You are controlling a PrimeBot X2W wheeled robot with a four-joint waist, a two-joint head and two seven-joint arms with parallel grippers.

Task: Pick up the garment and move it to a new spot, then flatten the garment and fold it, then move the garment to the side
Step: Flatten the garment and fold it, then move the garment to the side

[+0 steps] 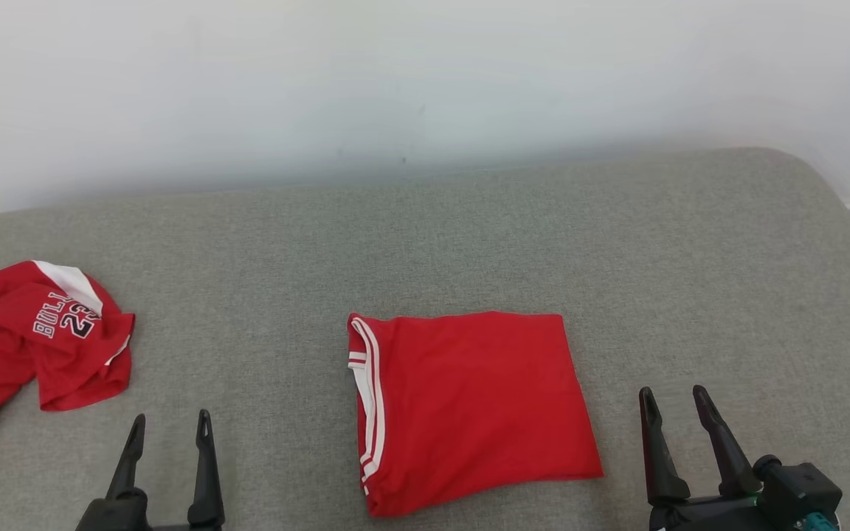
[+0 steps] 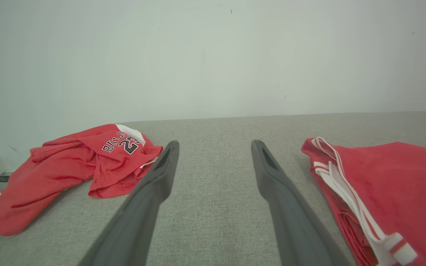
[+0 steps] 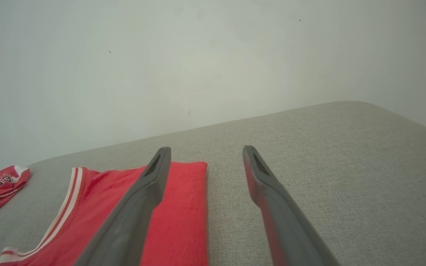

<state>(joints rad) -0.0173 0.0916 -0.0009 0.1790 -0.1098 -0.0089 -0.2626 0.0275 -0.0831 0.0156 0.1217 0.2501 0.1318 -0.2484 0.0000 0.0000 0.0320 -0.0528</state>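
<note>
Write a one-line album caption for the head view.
Folded red garment lies between the open left gripper and right gripper; a crumpled jersey sits at left.

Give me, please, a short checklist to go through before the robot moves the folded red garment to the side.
1. Folded garment lies flat on the grey surface as a neat rectangle: ok.
2. Left pincer open and empty: ok.
3. Right pincer open and empty: ok.
4. Both pincers apart from the folded garment, not touching it: ok.
5. Left side free for placing: not ok, a crumpled jersey lies there.
6. Lower layers of the fold even: cannot tell, they are hidden underneath.
</note>
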